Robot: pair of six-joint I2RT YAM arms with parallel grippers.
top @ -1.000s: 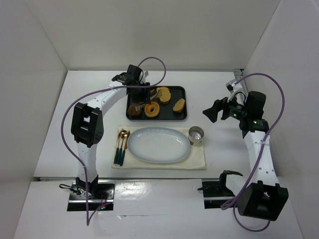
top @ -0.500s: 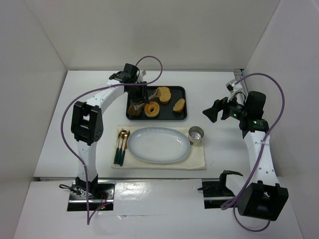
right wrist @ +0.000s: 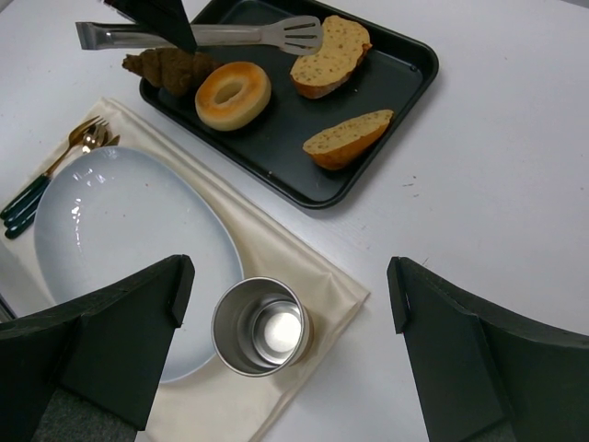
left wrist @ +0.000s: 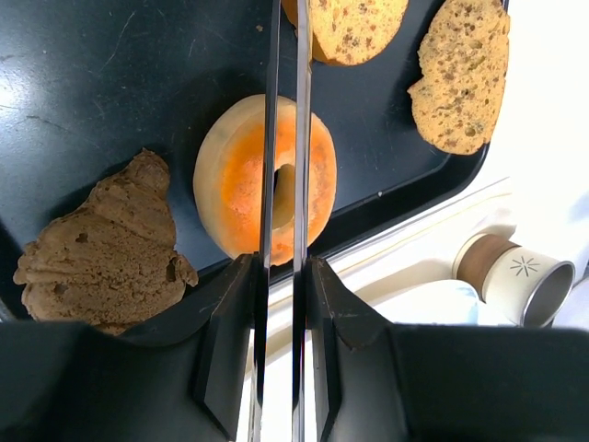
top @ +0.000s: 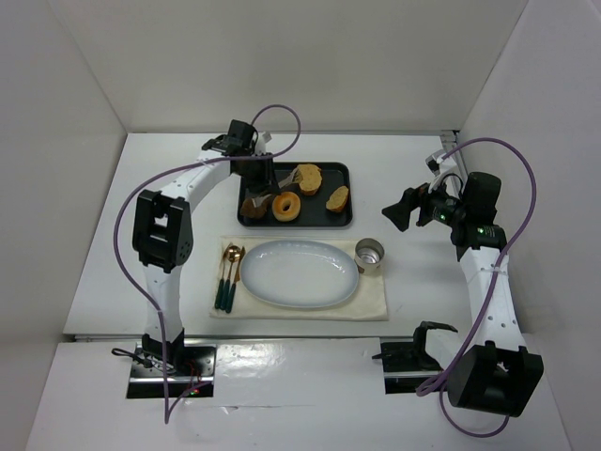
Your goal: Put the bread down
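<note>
three pieces of bread [right wrist: 331, 55], one doughnut [right wrist: 233, 95], one plate [right wrist: 110, 212] (oval), one cup [right wrist: 260, 325]

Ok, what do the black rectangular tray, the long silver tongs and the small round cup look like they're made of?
The black rectangular tray: probably coated metal, matt, with fine scratches; plastic is possible.
The long silver tongs: steel by the look, brushed grey sheen, slotted tip.
The small round cup: metal, bright mirror-like inside; its outside looks painted beige with a brown band.

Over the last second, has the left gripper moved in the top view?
Yes. Judged against the black tray, the left gripper has slid left toward the tray's left end, its jaws closed on the tongs.
</note>
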